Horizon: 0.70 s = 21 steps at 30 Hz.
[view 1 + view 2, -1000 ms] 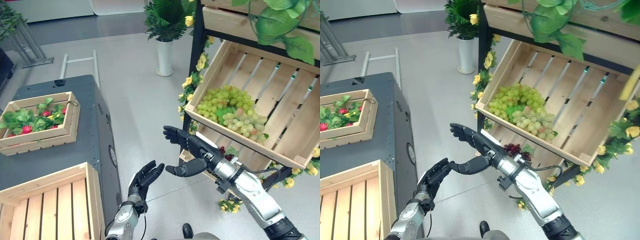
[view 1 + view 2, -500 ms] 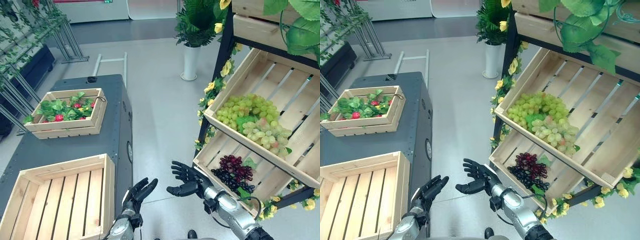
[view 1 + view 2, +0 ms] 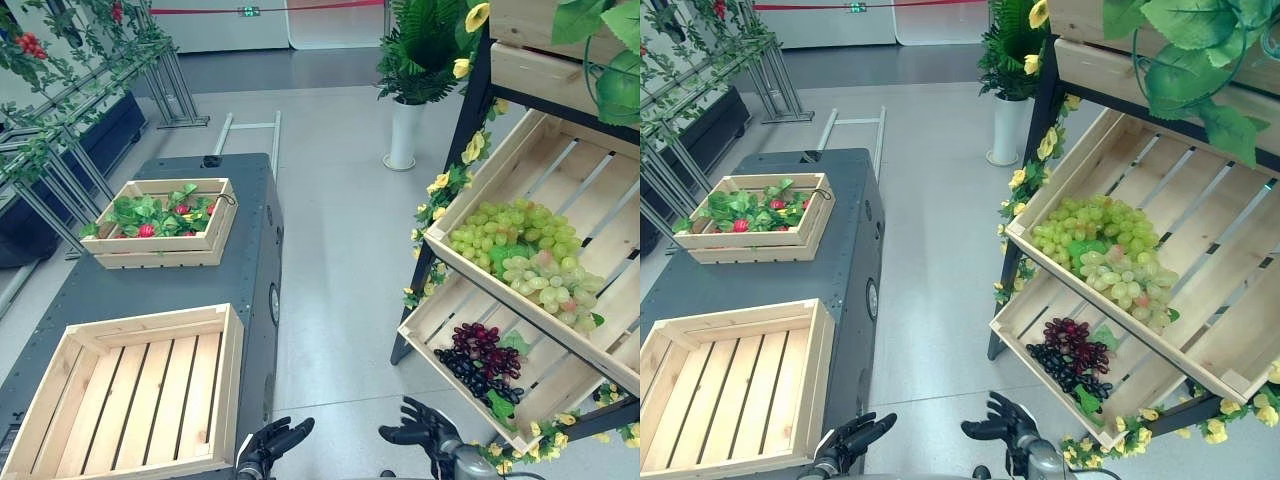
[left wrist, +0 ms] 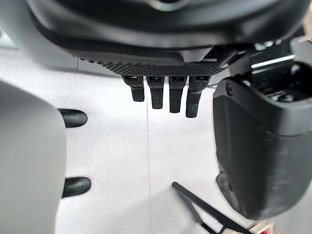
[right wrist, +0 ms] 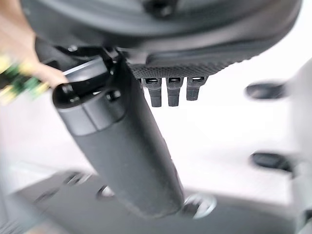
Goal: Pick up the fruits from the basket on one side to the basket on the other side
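Both hands hang low and loose-fingered, holding nothing: the left hand (image 3: 272,443) beside the slatted crate (image 3: 135,395), the right hand (image 3: 423,425) below the dark grapes (image 3: 478,358). Green grapes (image 3: 520,250) partly fill the upper shelf crate (image 3: 560,200) (the slatted crate holds no fruit). Any grasp should cup a whole bunch from beneath, I judge, not pinch single berries.

Crates – the empty slatted crate (image 3: 130,395), the leaf-filled crate (image 3: 160,222) and the shelf crates (image 3: 560,190) – are pale unfinished wood, matt. The cabinet (image 3: 250,180) top is dark grey and matt. Green grapes (image 3: 520,250) look glossy. The floor (image 3: 330,250) is smooth grey with a slight sheen.
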Motion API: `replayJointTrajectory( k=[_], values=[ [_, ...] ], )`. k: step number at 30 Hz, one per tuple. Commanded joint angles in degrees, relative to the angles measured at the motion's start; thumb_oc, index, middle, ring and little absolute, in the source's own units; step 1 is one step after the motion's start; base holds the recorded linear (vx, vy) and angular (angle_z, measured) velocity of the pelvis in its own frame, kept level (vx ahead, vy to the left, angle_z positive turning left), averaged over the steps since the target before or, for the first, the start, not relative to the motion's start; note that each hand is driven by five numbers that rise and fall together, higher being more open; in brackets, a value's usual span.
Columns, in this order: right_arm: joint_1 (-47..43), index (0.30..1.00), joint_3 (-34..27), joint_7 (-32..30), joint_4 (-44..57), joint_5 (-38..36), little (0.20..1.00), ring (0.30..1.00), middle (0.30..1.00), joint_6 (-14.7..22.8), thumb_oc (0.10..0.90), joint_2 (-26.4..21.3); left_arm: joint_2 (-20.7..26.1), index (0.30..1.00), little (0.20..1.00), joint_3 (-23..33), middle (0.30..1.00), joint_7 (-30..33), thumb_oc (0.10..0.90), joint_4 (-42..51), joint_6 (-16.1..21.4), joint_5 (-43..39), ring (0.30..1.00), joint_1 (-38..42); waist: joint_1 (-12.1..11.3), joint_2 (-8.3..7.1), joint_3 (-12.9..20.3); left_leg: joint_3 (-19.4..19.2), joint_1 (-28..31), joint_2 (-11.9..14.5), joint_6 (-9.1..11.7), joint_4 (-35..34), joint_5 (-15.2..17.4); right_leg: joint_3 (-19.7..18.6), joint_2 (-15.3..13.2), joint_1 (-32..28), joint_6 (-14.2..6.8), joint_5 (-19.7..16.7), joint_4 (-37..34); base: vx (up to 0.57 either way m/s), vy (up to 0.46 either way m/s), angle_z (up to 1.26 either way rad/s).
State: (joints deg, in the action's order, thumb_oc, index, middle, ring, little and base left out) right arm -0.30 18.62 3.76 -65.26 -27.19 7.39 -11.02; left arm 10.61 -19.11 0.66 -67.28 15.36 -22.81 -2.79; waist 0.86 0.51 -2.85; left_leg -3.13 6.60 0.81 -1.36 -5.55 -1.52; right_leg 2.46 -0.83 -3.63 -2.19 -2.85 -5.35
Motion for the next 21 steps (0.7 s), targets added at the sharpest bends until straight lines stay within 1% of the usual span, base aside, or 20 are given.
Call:
replayJointTrajectory(
  k=[1, 5, 11, 13, 18, 21],
  values=[
    [-4.44, 0.900, -1.77, -2.04, -3.42, 6.28, 0.900, 0.900, 0.900, 3.38, 0.800, -0.06, -0.71, 0.900, 0.900, -1.56, 0.900, -1.47, 0.800, -4.24, 1.74, 6.41, 0.900, 6.14, -0.53, -0.41, 0.05, 0.94, 0.42, -3.94, -2.10, 0.55, 4.74, 2.02, 0.05, -2.71, 0.67, 2.22, 0.35, 0.00, 0.000, 0.00],
    [-3.45, 0.900, -2.97, -4.09, -7.63, 11.04, 0.900, 0.900, 0.900, 1.52, 0.800, -0.40, -0.72, 0.900, 0.900, -1.83, 0.900, -1.21, 0.800, -4.91, 1.20, 7.49, 0.900, 6.18, -0.81, -0.22, 0.05, 1.73, 0.61, -4.06, -2.07, 0.55, 4.69, 2.32, 0.19, -3.07, 0.79, 2.56, 0.48, 0.00, -0.011, 0.04],
    [-2.21, 0.900, -3.30, -4.04, -7.90, 13.64, 0.900, 0.900, 0.900, 2.27, 0.800, -0.37, -0.84, 0.900, 0.900, 0.16, 0.900, 1.76, 0.800, -5.42, 0.18, 5.86, 0.900, 5.87, -0.94, -0.36, -0.26, 2.89, 0.86, -4.27, -2.05, 0.55, 4.42, 2.17, 0.42, -3.21, 1.12, 3.00, 1.14, 0.00, -0.012, 0.08],
    [-2.07, 0.900, -3.14, -4.18, -8.12, 14.37, 0.900, 0.900, 0.900, 3.56, 0.800, 0.08, -1.17, 0.900, 0.900, 0.64, 0.900, 2.71, 0.800, -5.90, 0.21, 7.17, 0.900, 6.00, -1.13, -0.46, -0.41, 3.31, 0.93, -4.35, -2.08, 0.55, 4.41, 2.18, 0.43, -3.27, 1.21, 3.20, 1.33, 0.00, 0.000, 0.00],
    [-2.53, 0.900, -1.92, -4.44, -7.35, 16.36, 0.900, 0.900, 0.900, 5.13, 0.800, 0.52, -1.62, 0.900, 0.900, -0.76, 0.900, 2.48, 0.800, -5.67, 0.20, 9.24, 0.900, 6.44, -1.35, -0.43, -0.20, 3.74, 1.03, -4.43, -2.07, 0.55, 4.56, 2.39, 0.36, -3.53, 1.18, 3.30, 1.12, 0.00, 0.000, 0.00],
    [-2.75, 0.900, -1.16, -4.54, -6.61, 17.24, 0.900, 0.900, 0.900, 5.30, 0.800, 0.54, -1.63, 0.900, 0.900, -1.55, 0.900, 2.25, 0.800, -5.48, 0.32, 9.01, 0.900, 6.47, -1.34, -0.35, -0.07, 3.78, 1.12, -4.42, -2.04, 0.55, 4.70, 2.56, 0.34, -3.71, 1.15, 3.36, 0.96, 0.00, 0.000, 0.00]
  ],
)
